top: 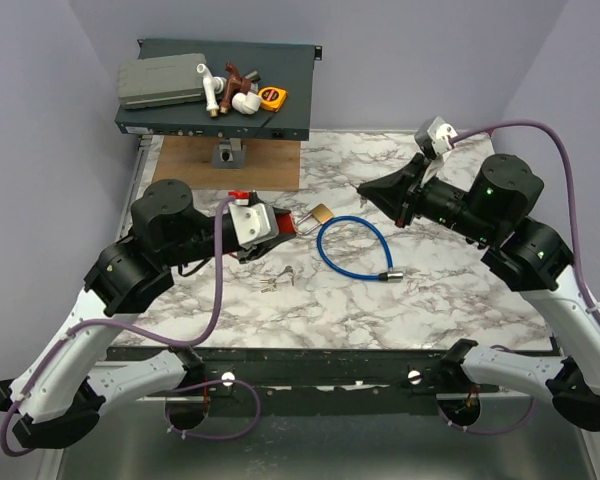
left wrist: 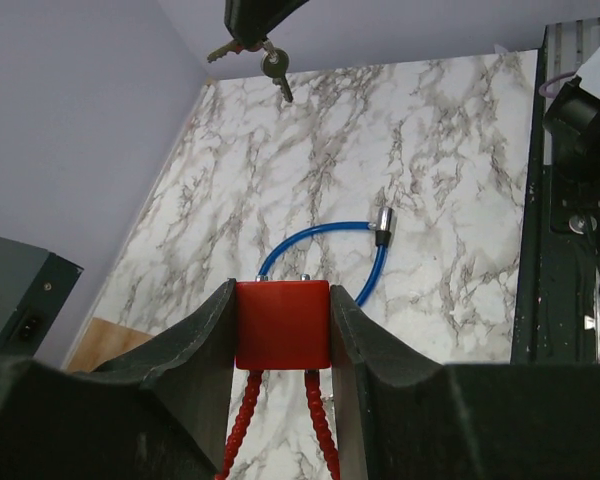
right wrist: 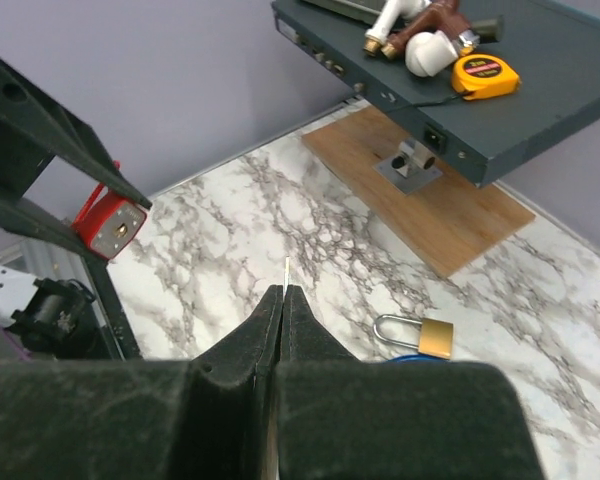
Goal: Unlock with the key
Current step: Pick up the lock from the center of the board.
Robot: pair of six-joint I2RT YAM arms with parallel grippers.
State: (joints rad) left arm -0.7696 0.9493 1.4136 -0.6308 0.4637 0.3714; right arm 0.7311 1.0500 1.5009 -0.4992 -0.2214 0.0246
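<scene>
My left gripper (left wrist: 280,292) is shut on a red padlock body (left wrist: 282,324), one finger on each side, and its red cable shackle (left wrist: 242,425) hangs below. In the right wrist view the red padlock (right wrist: 110,226) is up at the left with its keyhole face turned toward that camera. My right gripper (right wrist: 283,296) is shut on the key (right wrist: 285,270), whose thin blade pokes out edge-on past the fingertips. Spare keys (left wrist: 276,68) dangle on the ring under the right gripper (left wrist: 252,18). The two grippers (top: 270,225) (top: 363,188) face each other, a gap apart.
A brass padlock (top: 320,213) and a blue cable lock (top: 355,245) lie mid-table, with loose keys (top: 277,281) in front of the left gripper. A dark rack unit (top: 220,100) at the back holds a tape measure (top: 273,98) and pipe fittings, above a wooden board (top: 190,160).
</scene>
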